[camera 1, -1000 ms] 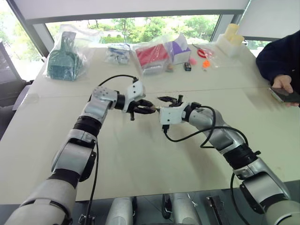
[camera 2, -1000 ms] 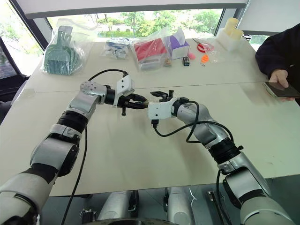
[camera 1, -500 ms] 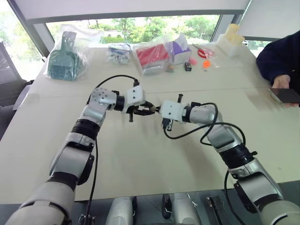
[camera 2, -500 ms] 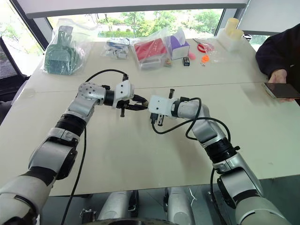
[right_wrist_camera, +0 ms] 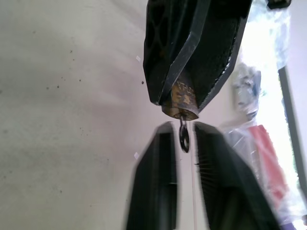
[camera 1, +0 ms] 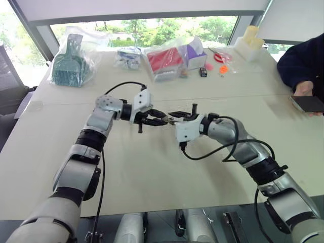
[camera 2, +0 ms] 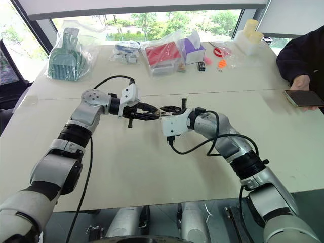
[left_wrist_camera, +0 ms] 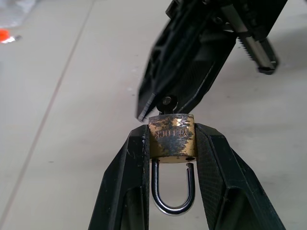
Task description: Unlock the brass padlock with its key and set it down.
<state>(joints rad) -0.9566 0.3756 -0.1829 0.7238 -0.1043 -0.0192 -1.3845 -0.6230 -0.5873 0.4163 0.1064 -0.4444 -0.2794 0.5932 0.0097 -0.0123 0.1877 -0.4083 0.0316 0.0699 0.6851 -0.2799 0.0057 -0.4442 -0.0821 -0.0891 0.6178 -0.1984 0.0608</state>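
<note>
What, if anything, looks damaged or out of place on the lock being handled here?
The brass padlock, clamped in the left gripper, has dark worn blotches across its face. One leg of the shackle seems to stop short of the body, leaving a gap. The key sticks out of it between the right gripper's open fingers.

Above the table (camera 1: 152,172), the left gripper (camera 1: 161,118) and right gripper (camera 1: 174,116) meet tip to tip. Bagged items (camera 1: 71,63) line the far edge; a person's hand (camera 1: 305,90) rests at right.
</note>
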